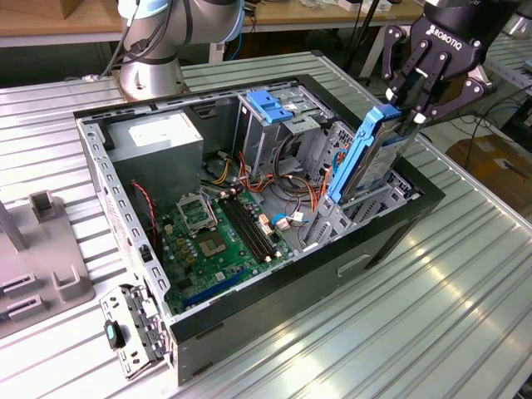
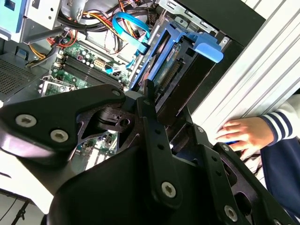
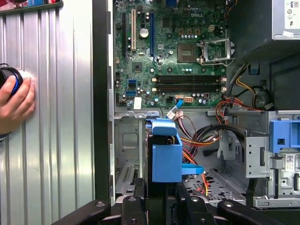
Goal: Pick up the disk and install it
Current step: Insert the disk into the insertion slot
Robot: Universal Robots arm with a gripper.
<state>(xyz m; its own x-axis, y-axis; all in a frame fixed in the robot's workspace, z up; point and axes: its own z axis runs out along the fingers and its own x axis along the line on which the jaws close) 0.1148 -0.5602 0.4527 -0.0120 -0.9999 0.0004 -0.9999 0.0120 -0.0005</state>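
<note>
1. First wrist view looks down past the pincer [image 3: 161, 199]. Its fingers are closed narrowly on the upper end of the disk [image 3: 164, 157] and have it firmly in hold.
2. The disk stands on edge in its blue rail frame. In the exterior view it leans a little, and its lower end is already down in the drive bay [image 1: 366, 208] at the front corner of the machine. A grip at the top likely leaves the lower end free to enter the slot.
3. The computer case [image 1: 274, 316] lies on its side on the ribbed metal counter [image 1: 432, 332] with the panel off, so the bay can be reached from above.
4. Beyond the bay come a tangle of cables [image 3: 206, 133], the motherboard [image 3: 173, 51] and, farthest, the grey power supply [image 1: 158, 137]. A bare blue bracket [image 1: 270, 104] sits on the neighbouring cage, apart from the disk.
5. Off to the side, a person's hand [image 3: 14, 103] rests on a round black device [image 3: 9, 79] on the counter, well apart from the pincer. It is probably a control kept within reach.
</note>
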